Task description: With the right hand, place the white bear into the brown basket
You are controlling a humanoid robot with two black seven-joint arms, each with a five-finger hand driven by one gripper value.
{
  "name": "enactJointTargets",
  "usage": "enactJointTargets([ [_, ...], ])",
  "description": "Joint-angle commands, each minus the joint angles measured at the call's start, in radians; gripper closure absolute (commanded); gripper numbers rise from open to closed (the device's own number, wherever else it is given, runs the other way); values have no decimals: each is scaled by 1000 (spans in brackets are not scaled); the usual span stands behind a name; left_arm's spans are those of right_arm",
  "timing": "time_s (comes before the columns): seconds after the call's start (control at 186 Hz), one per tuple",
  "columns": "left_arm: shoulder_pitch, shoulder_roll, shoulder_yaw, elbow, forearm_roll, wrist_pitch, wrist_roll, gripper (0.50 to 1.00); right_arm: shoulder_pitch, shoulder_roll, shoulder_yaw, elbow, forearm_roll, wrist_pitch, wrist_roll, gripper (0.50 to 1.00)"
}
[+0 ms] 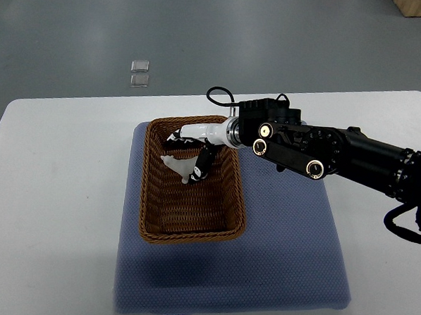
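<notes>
Your right robot hand (194, 151) reaches in from the right edge over the upper part of the brown basket (229, 225), its fingers closed on the white bear (179, 167), which hangs inside the basket's upper half. The basket sits on a blue mat (283, 260) on the white desk (52, 213).

White table (53, 191), rounded corners. Blue mat (283, 260) lies flat on it; brown basket (192, 231) sits on mat's left half.

Even, bright overhead light, soft shadow along the blue mat's (283, 253) near edge, focus sharp throughout.
</notes>
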Motion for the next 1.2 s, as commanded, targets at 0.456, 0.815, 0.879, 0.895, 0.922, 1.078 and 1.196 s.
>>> enactJointTargets([
  [0.456, 0, 0, 0, -1, 0, 0, 0, 500, -287, -55, 839, 0, 284, -149, 101, 605],
  [0.815, -3, 0, 0, -2, 0, 0, 0, 500, -493, 0, 1091, -12, 791, -152, 229, 585],
  [0.879, -2, 0, 0, -1, 0, 0, 0, 500, -510, 0, 1091, -18, 831, -151, 262, 579],
  [0.895, -3, 0, 0, -1, 0, 0, 2, 500, -516, 0, 1091, -20, 838, -151, 270, 577],
  [0.922, -2, 0, 0, -1, 0, 0, 0, 500, -520, 0, 1091, -23, 843, -151, 273, 576],
  [1.078, -3, 0, 0, -4, 0, 0, 0, 500, -537, 0, 1092, -27, 849, -143, 276, 576],
  [1.196, -3, 0, 2, -4, 0, 0, 2, 500, -540, 0, 1091, -27, 849, -142, 276, 576],
])
